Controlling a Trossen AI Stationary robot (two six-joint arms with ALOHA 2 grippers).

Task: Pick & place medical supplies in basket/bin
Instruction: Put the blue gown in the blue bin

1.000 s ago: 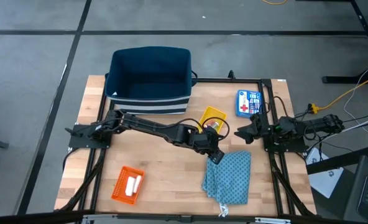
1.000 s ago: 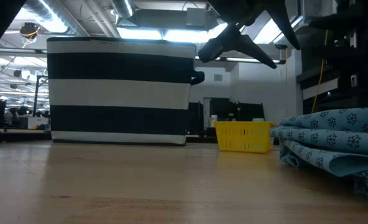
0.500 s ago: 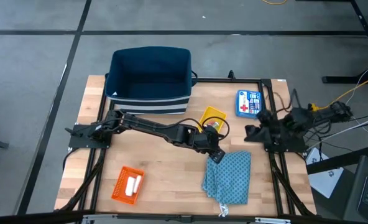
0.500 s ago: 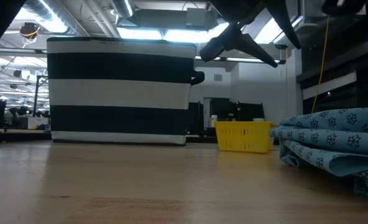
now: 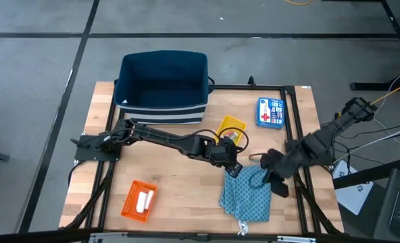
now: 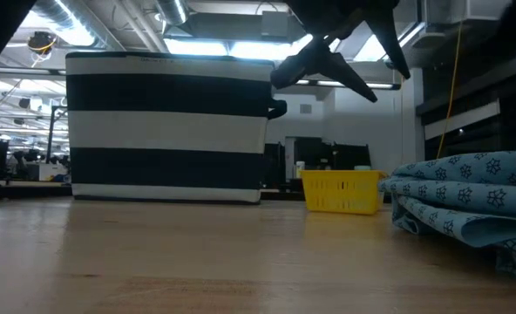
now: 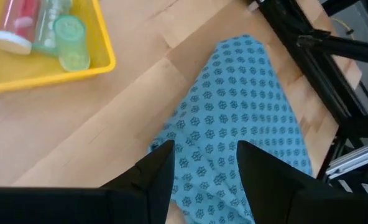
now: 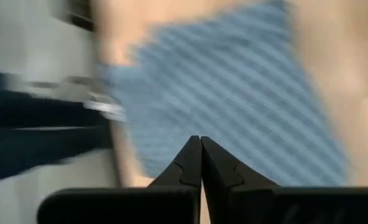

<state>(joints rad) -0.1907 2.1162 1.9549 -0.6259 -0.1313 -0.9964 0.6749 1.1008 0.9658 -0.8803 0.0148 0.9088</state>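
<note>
— Where is the teal-blue patterned cloth (image 5: pixel 249 192) seen?

— It is laid crumpled on the wooden table (image 5: pixel 180 182), toward the right-hand front corner, its strings trailing at the near edge. The left gripper (image 5: pixel 232 169) is held just above the cloth's upper-left corner, fingers (image 7: pixel 154 172) parted with patterned fabric showing between them — nothing is gripped.

— And the right gripper (image 5: pixel 271 164)?

— It is positioned over the cloth's right edge, its two fingers (image 8: pixel 190 163) pressed tightly together, nothing caught between them.

— How are the other supplies placed?

— Green, pink and red tubes (image 7: pixel 47 31) are kept in a small yellow tray (image 5: pixel 230 128) just behind the left gripper. White rolls (image 5: pixel 145 200) are held in an orange tray (image 5: pixel 138 200) near the front left. A blue first-aid pack (image 5: pixel 269 112) is seen at the back right, and the striped navy bin (image 5: pixel 163 81) is set at the table's far edge.
</note>
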